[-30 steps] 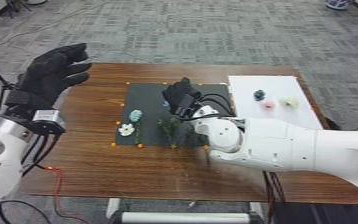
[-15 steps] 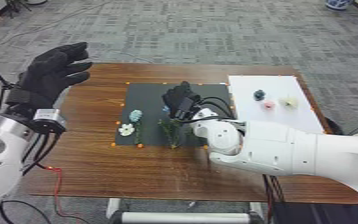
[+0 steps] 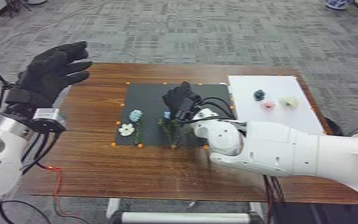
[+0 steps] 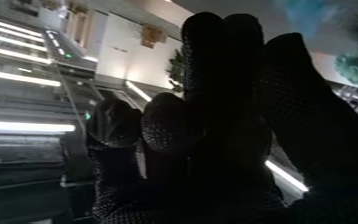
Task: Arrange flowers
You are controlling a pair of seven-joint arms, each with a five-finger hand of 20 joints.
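So, right hand (image 3: 180,96) is curled closed over mid-mat (image 3: 147,95), pinching the small blue flower; left hand (image 3: 53,72) is open, left of the mat. Small blue flower (image 3: 167,115) is mid-mat, green stems (image 3: 170,131) run toward the mat's near edge. Should handle light, thin stem bendy, petals soft and crushable: pinch the stem just under the bloom, squeeze gently.
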